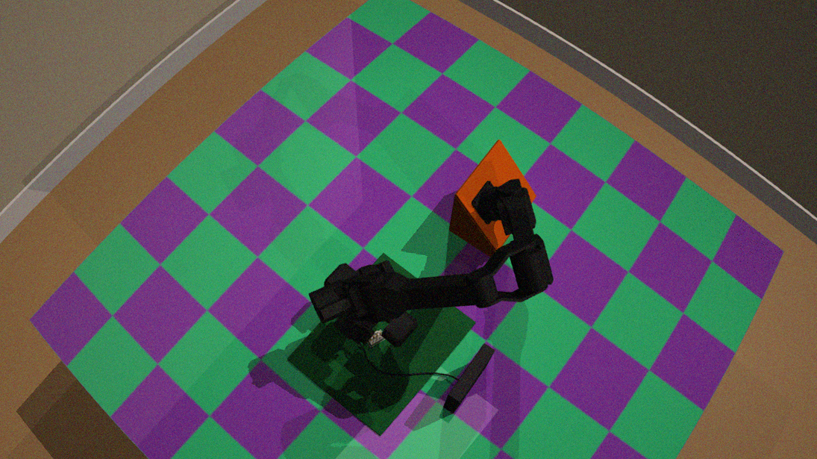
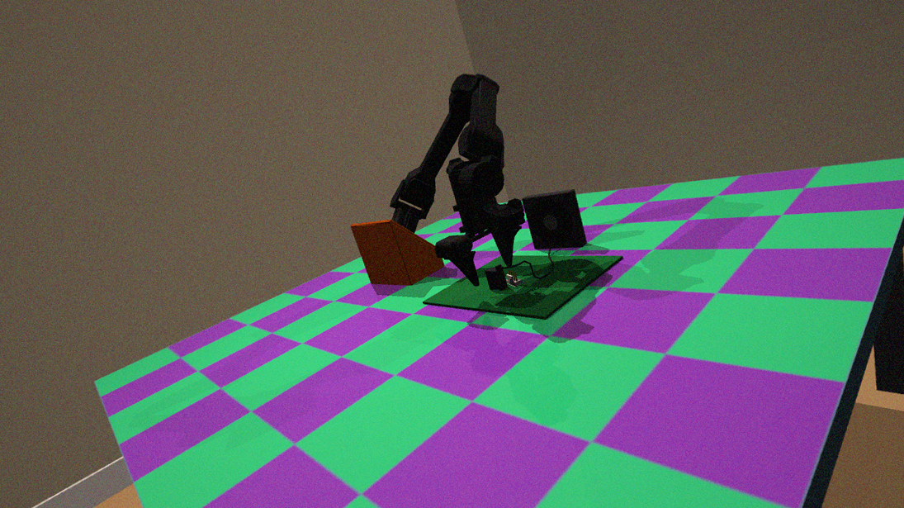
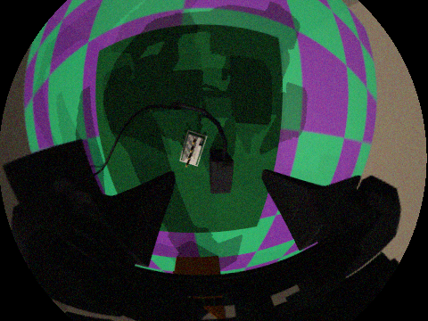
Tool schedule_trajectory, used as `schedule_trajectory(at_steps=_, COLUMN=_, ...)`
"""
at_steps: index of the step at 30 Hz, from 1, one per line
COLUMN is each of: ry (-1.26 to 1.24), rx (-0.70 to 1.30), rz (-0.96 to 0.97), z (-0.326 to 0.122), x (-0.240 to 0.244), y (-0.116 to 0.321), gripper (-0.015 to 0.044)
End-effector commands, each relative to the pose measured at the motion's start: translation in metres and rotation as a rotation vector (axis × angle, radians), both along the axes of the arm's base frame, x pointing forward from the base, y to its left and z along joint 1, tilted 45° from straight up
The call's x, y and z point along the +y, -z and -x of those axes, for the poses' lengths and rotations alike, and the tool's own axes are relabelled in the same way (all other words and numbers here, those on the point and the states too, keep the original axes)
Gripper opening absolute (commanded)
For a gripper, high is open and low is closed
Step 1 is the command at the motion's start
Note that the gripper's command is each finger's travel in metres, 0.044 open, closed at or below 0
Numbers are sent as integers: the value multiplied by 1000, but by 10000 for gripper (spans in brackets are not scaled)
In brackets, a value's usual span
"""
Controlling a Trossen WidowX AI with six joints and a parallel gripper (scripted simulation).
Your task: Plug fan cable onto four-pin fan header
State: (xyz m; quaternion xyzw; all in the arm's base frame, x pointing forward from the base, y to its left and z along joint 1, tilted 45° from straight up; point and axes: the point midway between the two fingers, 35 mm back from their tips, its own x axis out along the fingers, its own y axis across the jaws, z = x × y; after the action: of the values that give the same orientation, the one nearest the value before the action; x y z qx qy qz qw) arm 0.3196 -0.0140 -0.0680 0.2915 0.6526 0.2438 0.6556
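Observation:
The fan's plug [image 2: 496, 278] [image 3: 221, 175] is a small black block beside the white four-pin header [image 1: 375, 338] [image 2: 512, 279] [image 3: 193, 148], not on it. The header's pins show uncovered in the wrist view. A thin black cable [image 1: 397, 374] [image 3: 147, 107] runs from the plug to the black fan [image 1: 470, 378] [image 2: 554, 220]. The header is on the dark green board [image 1: 381, 419] [image 2: 590, 265] [image 3: 201, 214]. My gripper [image 1: 378, 330] [image 2: 492, 274] [image 3: 220, 175] is open and empty, low over the board. In the wrist view its fingertips stand to either side of the plug; contact with the board cannot be told.
The fan stands upright beyond one board edge and shows at the left of the wrist view. The orange wedge base [image 1: 495, 162] [image 2: 385, 255] carries the arm behind the board. Arm shadows darken much of the board. The table [image 1: 252, 213] [image 2: 475, 457] is checkered green and purple.

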Motion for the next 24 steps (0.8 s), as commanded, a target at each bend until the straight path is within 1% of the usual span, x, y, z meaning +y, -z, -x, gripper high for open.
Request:
schedule_trajectory(at_steps=1, ry=4, rx=13, rz=-8, z=2, x=7, y=6, gripper=440)
schedule_trajectory(at_steps=10, ry=4, rx=13, rz=-9, z=3, x=12, y=11, gripper=440)
schedule_trajectory(at_steps=24, ry=-2, rx=4, rz=-3, z=1, x=10, y=9, gripper=72)
